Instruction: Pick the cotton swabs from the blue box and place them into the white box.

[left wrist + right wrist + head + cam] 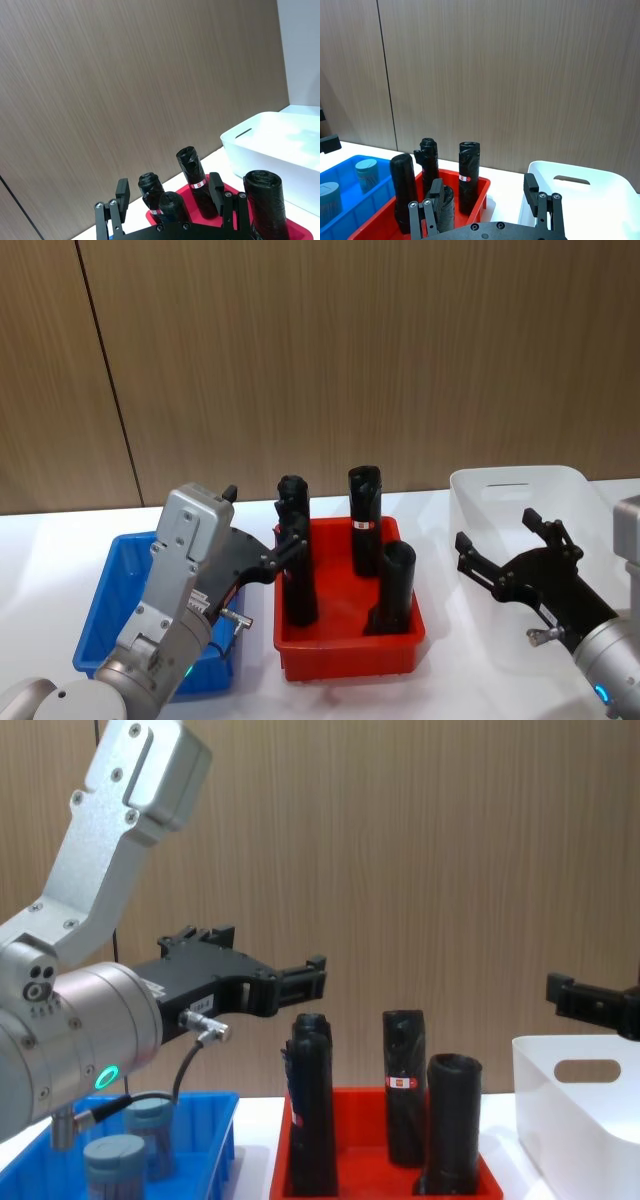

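Wide open and empty, the left gripper hangs above the table, over the right side of the blue box, with its fingers pointing right toward the red tray. In the chest view its fingertips sit higher than the tops of the black cylinders and clear of them. Two tubs of cotton swabs stand upright inside the blue box at the left of the scene, one nearer and one farther, a little apart, both with their grey-blue lids on and pale sticks showing through the clear walls. From the head view the left arm covers much of that box. The red tray lies in the middle, just right of the blue box, and holds four black cylinders standing on end, two at its left side and two more toward its right. The right gripper is also spread open with nothing between its fingers, and it is held above the near left part of the white box. That box stands at the right of the scene, just beside the red tray, with an oval handle cut-out in its far wall. A wood-panelled wall rises behind the table.
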You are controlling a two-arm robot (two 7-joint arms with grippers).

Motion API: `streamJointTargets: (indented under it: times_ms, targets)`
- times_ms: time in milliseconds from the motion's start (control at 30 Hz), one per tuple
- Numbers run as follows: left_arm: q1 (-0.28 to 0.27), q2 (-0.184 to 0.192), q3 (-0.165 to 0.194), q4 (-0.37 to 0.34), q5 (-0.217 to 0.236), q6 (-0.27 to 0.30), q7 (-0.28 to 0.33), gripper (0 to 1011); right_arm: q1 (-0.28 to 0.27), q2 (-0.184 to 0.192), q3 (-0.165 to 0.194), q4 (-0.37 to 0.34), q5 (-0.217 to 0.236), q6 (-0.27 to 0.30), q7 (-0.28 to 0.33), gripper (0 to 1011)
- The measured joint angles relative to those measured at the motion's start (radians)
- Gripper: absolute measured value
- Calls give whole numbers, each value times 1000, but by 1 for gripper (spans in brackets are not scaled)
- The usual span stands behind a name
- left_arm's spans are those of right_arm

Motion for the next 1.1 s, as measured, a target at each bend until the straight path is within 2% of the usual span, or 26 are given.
streamJointTargets:
  times_ms: [867, 1100]
  targets:
    - [0, 0, -1, 1, 0, 0, -1, 1004, 0, 0, 0, 0, 0, 0, 0, 1002]
    - [-4, 1, -7, 13, -8, 16, -14, 1004, 0, 0, 0, 0, 0, 0, 0, 1002]
